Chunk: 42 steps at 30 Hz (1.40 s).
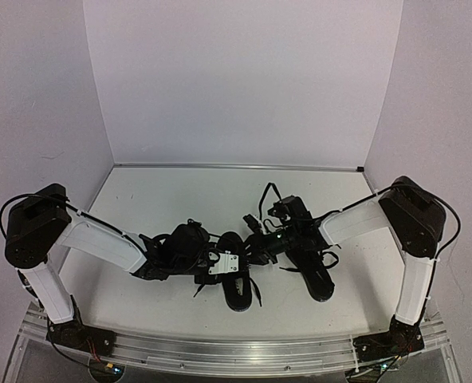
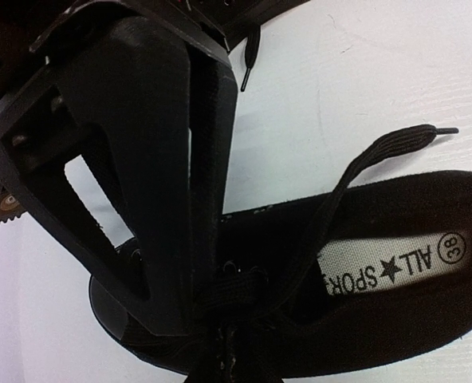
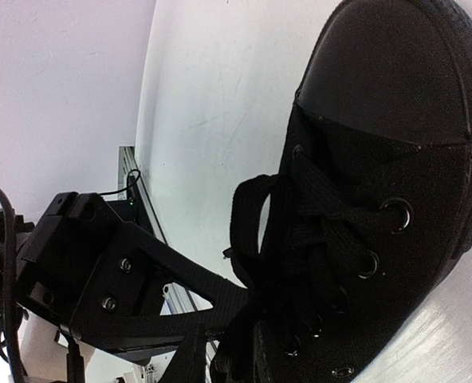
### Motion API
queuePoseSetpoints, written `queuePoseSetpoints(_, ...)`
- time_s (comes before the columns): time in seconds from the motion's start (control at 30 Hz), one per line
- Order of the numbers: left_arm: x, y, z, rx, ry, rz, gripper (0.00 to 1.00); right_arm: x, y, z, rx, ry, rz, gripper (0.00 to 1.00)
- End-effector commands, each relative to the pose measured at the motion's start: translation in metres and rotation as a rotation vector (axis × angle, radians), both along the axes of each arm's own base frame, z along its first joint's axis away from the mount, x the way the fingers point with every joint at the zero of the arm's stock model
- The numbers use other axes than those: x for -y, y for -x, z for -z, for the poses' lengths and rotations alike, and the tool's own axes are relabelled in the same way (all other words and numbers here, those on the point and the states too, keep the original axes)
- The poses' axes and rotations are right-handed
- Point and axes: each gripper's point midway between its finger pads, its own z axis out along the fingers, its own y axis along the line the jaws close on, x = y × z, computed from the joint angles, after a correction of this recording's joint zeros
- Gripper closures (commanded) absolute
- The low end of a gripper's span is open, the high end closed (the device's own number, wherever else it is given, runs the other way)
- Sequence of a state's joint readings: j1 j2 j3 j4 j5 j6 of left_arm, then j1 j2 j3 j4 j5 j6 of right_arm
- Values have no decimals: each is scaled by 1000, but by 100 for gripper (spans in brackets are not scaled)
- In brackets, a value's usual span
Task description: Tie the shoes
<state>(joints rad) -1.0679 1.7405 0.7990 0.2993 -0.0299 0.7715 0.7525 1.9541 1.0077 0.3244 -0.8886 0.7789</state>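
Observation:
Two black shoes lie side by side on the white table. The left shoe (image 1: 237, 294) shows a white insole label (image 2: 395, 263). My left gripper (image 1: 206, 259) sits over its lacing, fingers (image 2: 200, 315) pressed together and shut on a lace strand (image 2: 256, 291) at the top eyelets. One free lace end (image 2: 395, 144) trails off across the table. The left shoe (image 1: 312, 267) fills the right wrist view (image 3: 395, 120), with a lace loop (image 3: 248, 223) beside its tongue. My right gripper (image 1: 261, 243) is at that shoe's inner side, its narrow jaws (image 3: 232, 327) closed round a lace.
An aluminium rail (image 1: 236, 351) runs along the near table edge between the arm bases. White walls enclose the table at the back and on both sides. A loose lace tip (image 2: 248, 60) lies on the table above the left gripper.

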Motion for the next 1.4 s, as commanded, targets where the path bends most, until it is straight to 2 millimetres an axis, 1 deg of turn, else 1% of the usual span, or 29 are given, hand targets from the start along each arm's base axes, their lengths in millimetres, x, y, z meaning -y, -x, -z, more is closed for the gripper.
queuePoseSetpoints(0.0,18,-8,-26,57,67,10,100,-8,-3,-5,26,-3,-27,82)
queuePoseSetpoints(0.03,18,-8,-26,58,68,9,100,-8,-2,-5,32,4,-32,85)
queuePoseSetpoints(0.17,19,-8,-29,60,75,9,100,-5,-1,-5,47,28,-38,91)
queuePoseSetpoints(0.3,19,-8,-30,59,77,10,100,-2,-1,0,52,67,-38,86)
queuePoseSetpoints(0.37,19,-8,-29,59,77,10,100,-1,-1,-1,54,69,-41,87)
queuePoseSetpoints(0.47,20,-8,-29,59,76,11,100,-1,-2,-3,70,68,-40,97)
queuePoseSetpoints(0.53,19,-8,-29,58,76,11,100,-1,-2,-8,77,61,-41,100)
queuePoseSetpoints(0.67,19,-6,-30,55,77,17,100,2,-3,-21,123,48,-29,100)
queuePoseSetpoints(0.83,21,-2,-37,56,96,31,100,5,-3,-36,165,17,-6,100)
queuePoseSetpoints(0.93,23,-2,-39,59,102,35,100,6,-2,-38,166,7,-2,100)
queuePoseSetpoints(1.2,27,-10,-39,63,120,-8,100,9,2,-31,147,13,-5,100)
queuePoseSetpoints(1.37,28,-13,-32,54,112,-26,100,9,4,-33,144,3,-7,100)
